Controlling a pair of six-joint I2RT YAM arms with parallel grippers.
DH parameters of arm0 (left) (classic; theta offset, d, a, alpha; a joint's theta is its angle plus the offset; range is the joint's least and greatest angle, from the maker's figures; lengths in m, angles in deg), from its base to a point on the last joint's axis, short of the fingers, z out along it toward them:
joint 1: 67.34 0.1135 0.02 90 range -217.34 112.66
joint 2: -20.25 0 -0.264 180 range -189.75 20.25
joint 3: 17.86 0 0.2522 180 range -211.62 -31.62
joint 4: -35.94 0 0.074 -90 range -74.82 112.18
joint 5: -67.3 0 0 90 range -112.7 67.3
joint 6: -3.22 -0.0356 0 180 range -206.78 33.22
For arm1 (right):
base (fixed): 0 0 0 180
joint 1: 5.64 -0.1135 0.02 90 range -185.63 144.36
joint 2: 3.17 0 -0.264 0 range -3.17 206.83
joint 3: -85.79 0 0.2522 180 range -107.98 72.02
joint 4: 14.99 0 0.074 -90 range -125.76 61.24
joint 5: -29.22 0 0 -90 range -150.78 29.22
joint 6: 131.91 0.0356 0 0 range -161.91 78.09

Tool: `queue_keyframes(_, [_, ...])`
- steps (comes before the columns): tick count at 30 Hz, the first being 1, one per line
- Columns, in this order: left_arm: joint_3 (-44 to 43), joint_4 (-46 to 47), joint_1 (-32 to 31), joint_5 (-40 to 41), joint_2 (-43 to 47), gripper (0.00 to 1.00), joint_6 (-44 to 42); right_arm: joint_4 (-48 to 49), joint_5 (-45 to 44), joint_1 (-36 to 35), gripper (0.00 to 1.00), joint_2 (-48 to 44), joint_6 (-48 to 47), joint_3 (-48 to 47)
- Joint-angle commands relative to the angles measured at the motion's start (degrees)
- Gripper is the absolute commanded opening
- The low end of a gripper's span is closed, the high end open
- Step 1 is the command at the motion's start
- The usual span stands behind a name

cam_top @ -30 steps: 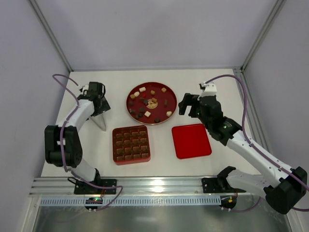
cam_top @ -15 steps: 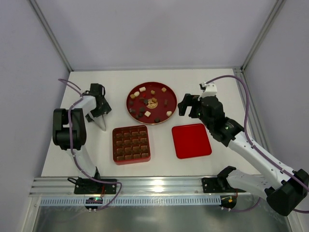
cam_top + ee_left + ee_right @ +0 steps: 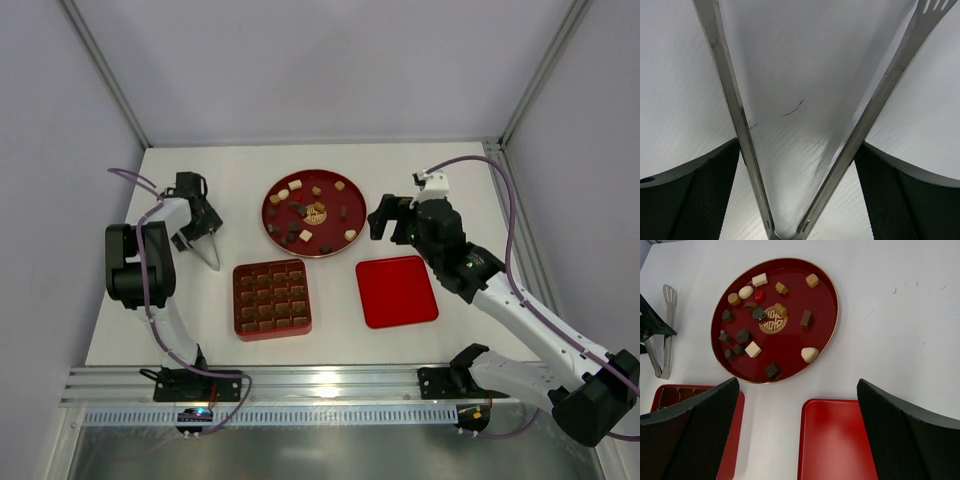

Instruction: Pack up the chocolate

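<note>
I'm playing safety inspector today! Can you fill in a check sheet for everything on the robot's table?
Surface: white table, faint scuffs.
Job's things: chocolates loose on round red plate; grid tray nearby, filling unclear; lid lying apart; metal tongs on the table.
Clutter: nothing seen.
Grippers: left gripper jaws open, straddling tongs; right gripper jaws open, empty.
Cables: purple cable along each arm.
Surroundings: pale walls, metal rail in front.

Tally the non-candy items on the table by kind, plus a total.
round red plate: 1
square red grid tray: 1
flat red square lid: 1
metal tongs: 1
Total: 4
</note>
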Motion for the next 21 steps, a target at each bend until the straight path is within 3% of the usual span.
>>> queue_keyframes(1, [-0.4, -0.5, 0.4, 0.5, -1.7, 0.91, -0.2, 0.9, 0.5, 0.0, 1.0, 0.1, -0.8, -0.5])
queue_keyframes(12, [0.1, -0.3, 0.2, -2.0, -1.8, 0.73, -0.2, 0.7, 1.2, 0.0, 1.0, 0.2, -0.5, -0.6])
queue_keyframes(21, [1.6, -0.7, -1.4, -1.7, -0.3, 0.8, 0.5, 0.6, 1.6, 0.0, 1.0, 1.1, -0.2, -0.5])
